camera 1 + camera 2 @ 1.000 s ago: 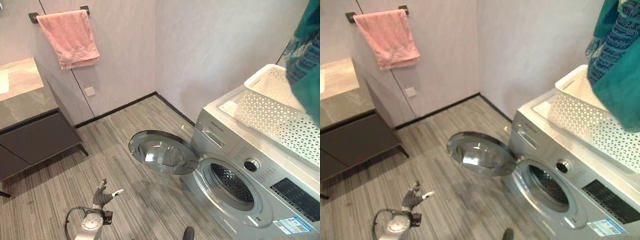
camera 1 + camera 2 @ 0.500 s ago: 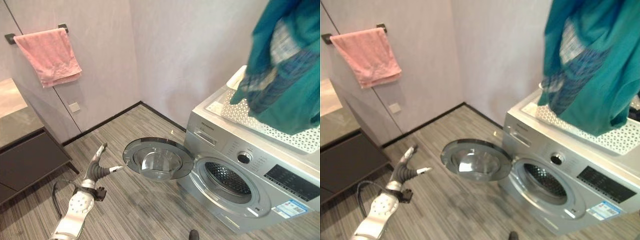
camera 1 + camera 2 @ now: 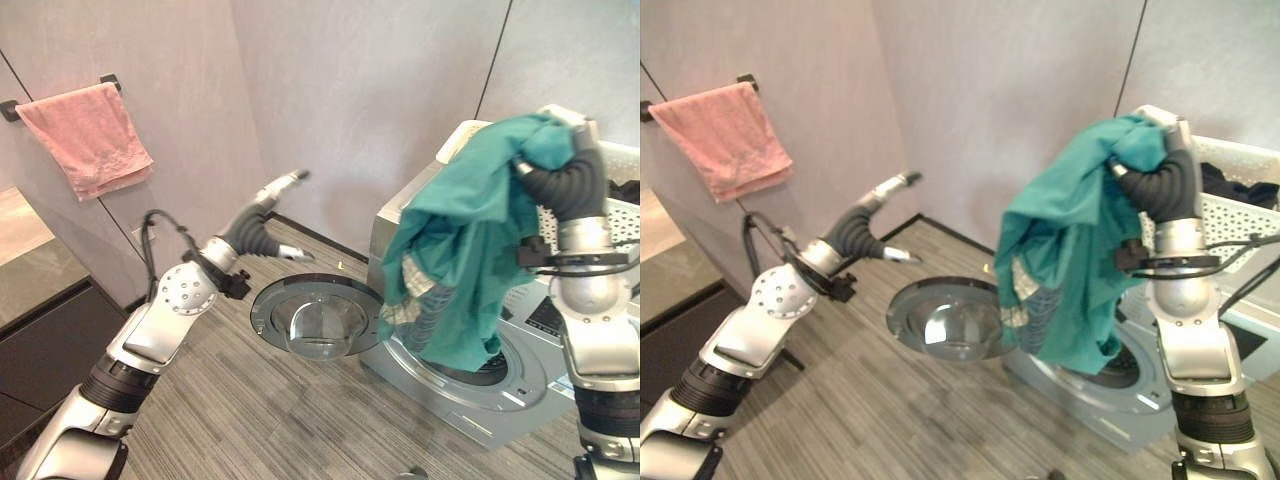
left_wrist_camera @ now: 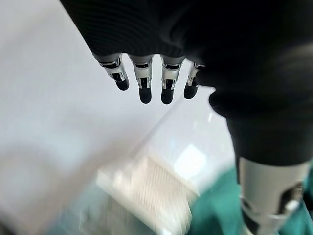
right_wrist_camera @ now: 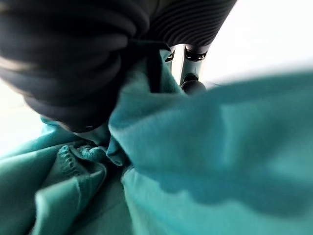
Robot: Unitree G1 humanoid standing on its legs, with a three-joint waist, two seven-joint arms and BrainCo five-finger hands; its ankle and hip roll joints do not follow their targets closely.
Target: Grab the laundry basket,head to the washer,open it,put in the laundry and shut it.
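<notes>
One silver washer (image 3: 470, 360) stands against the wall at the robot's right, its round door (image 3: 315, 318) swung wide open and lying low over the striped floor (image 3: 260, 420). A white laundry basket (image 3: 1240, 215) sits on top of the machine with dark clothes inside it. In front of the drum opening hangs a teal garment (image 3: 455, 270), with a patterned inner layer showing at its lower edge; its hem reaches down across the opening. The right hand (image 3: 565, 125) is raised above the washer with its fingers curled into the top of that cloth, gripping it. The left hand (image 3: 275, 190) is lifted out in the air above the open door, its fingers (image 4: 142, 83) straight and holding nothing. A pink towel (image 3: 85, 135) hangs from a wall bar at the far left, above a dark cabinet (image 3: 40, 330).
</notes>
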